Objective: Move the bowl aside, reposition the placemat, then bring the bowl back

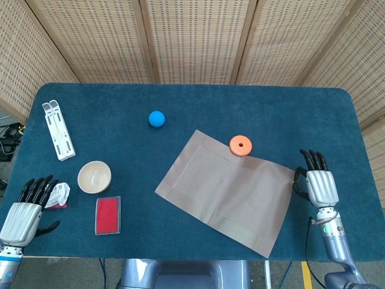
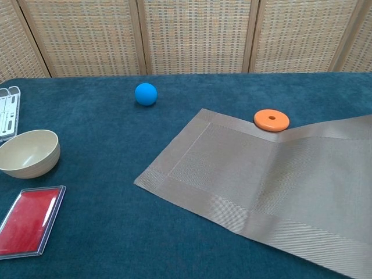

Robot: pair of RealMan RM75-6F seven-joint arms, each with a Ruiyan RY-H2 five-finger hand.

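The thin, floppy placemat (image 1: 228,191), buckling mid-frame, suits its edge grip: right hand (image 1: 317,185) pinches its right corner.

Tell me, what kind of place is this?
Probably a robot practice room, not a real dining room. The table has a blue carpet-like cover, woven screens stand behind it, and odd things like a blue ball and an orange disc lie beside the placemat.
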